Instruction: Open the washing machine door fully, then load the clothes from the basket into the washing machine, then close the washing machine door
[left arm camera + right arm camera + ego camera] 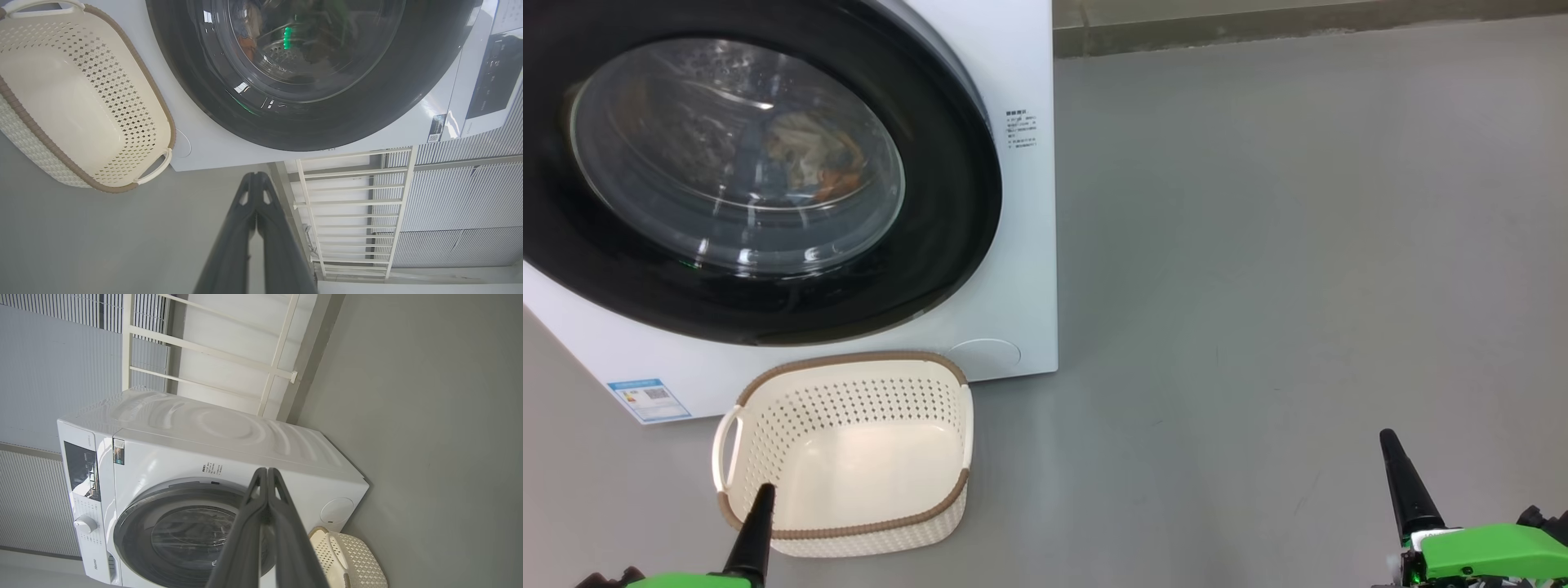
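The white washing machine [1013, 269] fills the upper left of the head view, and its round black-rimmed door [743, 163] lies shut against the front. Behind the glass, beige and orange clothes [809, 159] rest in the drum. The cream perforated basket [849, 457] stands on the floor just before the machine with nothing in it. My left gripper [764, 494] is shut at the basket's near rim, holding nothing. My right gripper [1387, 441] is shut far to the right above bare floor. Each wrist view has its own fingers pressed together, left [256, 179] and right [267, 473].
Grey floor [1298, 245] stretches to the right of the machine up to a wall base at the back. A white metal rail frame [351, 212] stands beside the machine against a ribbed wall. The machine's control panel [83, 469] and dial [85, 524] appear in the right wrist view.
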### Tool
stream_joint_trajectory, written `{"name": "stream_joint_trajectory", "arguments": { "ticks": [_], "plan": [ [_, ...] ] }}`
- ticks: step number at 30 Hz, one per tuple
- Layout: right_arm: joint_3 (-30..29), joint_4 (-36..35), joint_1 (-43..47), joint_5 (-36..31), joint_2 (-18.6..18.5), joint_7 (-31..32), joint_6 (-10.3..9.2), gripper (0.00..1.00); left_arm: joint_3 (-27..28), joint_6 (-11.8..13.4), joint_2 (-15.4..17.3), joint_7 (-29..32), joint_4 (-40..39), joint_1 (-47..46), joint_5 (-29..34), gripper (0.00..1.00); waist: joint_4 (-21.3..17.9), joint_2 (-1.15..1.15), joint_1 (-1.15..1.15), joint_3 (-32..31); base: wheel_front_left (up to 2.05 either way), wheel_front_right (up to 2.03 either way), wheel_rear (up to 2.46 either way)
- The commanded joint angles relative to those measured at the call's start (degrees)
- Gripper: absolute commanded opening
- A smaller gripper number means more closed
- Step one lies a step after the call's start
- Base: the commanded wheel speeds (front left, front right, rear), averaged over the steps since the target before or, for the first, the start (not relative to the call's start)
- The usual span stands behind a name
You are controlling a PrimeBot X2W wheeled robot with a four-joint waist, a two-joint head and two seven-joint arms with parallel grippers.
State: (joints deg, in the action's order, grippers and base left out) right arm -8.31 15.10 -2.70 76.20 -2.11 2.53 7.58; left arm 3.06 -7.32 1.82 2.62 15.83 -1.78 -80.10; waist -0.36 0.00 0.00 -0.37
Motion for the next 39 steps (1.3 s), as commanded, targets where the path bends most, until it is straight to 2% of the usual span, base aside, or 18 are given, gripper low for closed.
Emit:
{"name": "stream_joint_trajectory", "arguments": {
  "ticks": [1,20,39],
  "plan": [
    [1.3,-1.4,-2.8,1.7,-0.7,0.5,-0.03,0.00,1.9,-0.1,1.0,0.5,-1.6,-3.0,-1.1,0.00,0.0,0.00,0.00,0.0,0.00,0.00,0.00],
    [1.8,-1.1,-3.5,15.8,-0.8,3.9,-0.09,0.00,3.5,-0.2,1.1,3.9,-1.8,-4.4,-11.9,0.00,0.4,0.00,0.00,0.5,0.00,0.00,0.00],
    [1.8,-1.1,-3.5,16.0,-0.8,4.0,-0.09,0.00,3.5,-0.2,1.1,3.9,-1.8,-4.4,-12.0,0.00,0.4,0.00,0.00,0.5,0.00,0.00,0.00]
  ]
}}
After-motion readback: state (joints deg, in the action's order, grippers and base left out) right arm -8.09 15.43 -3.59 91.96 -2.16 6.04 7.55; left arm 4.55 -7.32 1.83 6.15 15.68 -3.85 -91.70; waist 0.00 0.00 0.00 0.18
